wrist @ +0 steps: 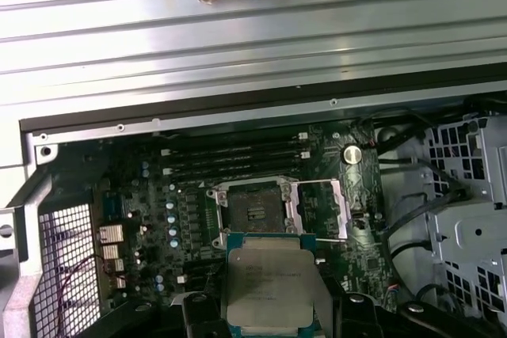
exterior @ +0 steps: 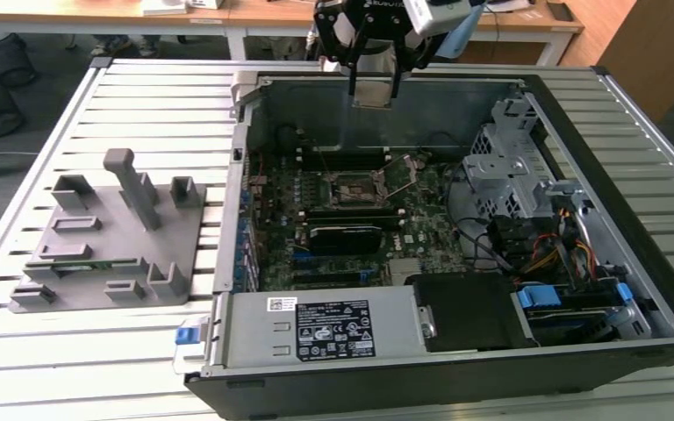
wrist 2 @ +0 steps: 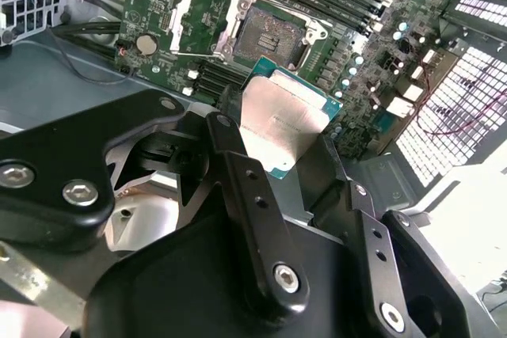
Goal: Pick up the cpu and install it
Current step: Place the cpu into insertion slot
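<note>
My pincer (exterior: 375,93) grips the cpu (wrist 2: 281,120), a silver-topped, teal-edged square, apparently above the open case (exterior: 455,110), whose motherboard (exterior: 431,225) carries an uncovered socket (wrist: 253,211).

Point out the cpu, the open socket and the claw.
cpu (wrist: 269,286), first wrist view, middle of its metal top.
socket (wrist: 255,212), first wrist view, centre of its contact field.
claw (exterior: 375,93), exterior view, midway between its fingertips.

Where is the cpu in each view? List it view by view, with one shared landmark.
Exterior view: cpu held in the gripper over the case's far side, beyond the socket.
Second wrist view: cpu between the fingers, just short of the socket.
First wrist view: cpu in the grip, its edge near the socket.
Shared landmark: the open socket.
</note>
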You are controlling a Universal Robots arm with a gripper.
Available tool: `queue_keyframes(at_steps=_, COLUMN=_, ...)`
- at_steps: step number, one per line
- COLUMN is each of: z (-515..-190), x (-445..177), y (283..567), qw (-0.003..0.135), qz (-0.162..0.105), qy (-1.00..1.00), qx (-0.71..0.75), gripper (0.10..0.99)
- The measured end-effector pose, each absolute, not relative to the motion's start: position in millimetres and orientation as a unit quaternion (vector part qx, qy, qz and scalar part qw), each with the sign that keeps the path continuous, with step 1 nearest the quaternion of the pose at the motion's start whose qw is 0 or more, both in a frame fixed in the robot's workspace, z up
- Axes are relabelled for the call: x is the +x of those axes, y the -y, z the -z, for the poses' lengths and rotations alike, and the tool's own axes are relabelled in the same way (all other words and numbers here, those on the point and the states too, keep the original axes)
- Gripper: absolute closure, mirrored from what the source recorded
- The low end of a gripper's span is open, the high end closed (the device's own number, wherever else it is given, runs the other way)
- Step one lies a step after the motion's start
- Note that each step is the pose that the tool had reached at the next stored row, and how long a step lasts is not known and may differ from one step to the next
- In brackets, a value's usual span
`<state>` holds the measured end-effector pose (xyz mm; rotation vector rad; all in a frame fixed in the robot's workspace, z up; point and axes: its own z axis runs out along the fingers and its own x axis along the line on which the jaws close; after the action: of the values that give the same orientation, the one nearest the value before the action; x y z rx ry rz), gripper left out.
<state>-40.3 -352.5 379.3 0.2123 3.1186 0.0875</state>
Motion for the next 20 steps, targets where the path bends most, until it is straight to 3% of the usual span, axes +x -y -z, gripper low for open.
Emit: queue_keyframes(at_steps=20, z=-379.2, x=-40.4, y=352.5, qw=0.008, qz=-0.028, qy=-0.995, qx=0.099, gripper=0.561)
